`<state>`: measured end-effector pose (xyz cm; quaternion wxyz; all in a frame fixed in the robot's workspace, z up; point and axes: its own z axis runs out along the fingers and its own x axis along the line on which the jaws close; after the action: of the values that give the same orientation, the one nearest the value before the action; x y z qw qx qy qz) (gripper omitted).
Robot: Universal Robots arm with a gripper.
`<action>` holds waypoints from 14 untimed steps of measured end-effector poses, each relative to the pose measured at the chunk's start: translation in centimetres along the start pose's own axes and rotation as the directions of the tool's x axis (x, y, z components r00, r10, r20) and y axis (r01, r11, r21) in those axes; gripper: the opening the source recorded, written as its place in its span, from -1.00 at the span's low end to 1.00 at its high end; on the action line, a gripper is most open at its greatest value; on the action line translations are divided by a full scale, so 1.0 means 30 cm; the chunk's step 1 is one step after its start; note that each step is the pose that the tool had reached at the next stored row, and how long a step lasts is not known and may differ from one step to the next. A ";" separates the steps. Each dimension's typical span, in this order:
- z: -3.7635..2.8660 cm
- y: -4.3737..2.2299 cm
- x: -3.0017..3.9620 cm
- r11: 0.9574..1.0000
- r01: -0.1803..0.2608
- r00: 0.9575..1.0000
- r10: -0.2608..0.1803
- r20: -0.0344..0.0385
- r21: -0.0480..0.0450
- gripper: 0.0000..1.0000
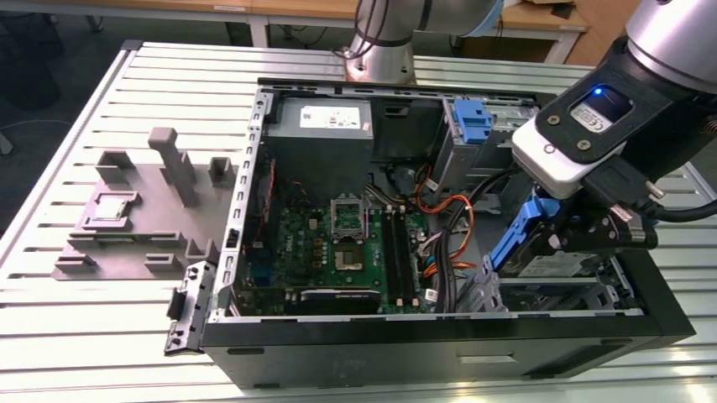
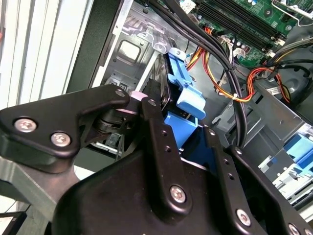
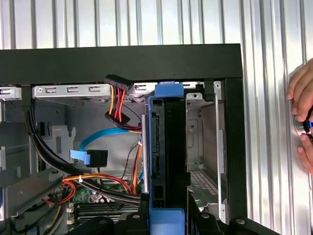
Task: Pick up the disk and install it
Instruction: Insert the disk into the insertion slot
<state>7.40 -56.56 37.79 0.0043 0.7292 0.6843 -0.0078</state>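
Gripper (image 2: 188, 139): black fingers (image 2: 155, 132) pressed onto both flat faces of the disk (image 3: 166, 147), pinching it.
Disk position: stands on edge with its blue rails showing, low in the corner bay of the open computer case (image 1: 448, 323), lower right of the exterior view.
In the way: orange and black cables (image 1: 448, 210) just beside the bay; green circuit board (image 1: 336, 243) mid-frame.
Labels: white sticker on the grey box (image 1: 325, 126), upper centre.
Outside the case: a person's hand (image 3: 301, 122) on the slatted table (image 1: 90, 336).
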 end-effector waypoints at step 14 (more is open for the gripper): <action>0.005 0.000 0.000 1.000 0.000 1.000 0.000 0.000 -0.002 -0.26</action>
<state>7.41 -56.56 37.65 0.0047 0.7292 0.6843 -0.0071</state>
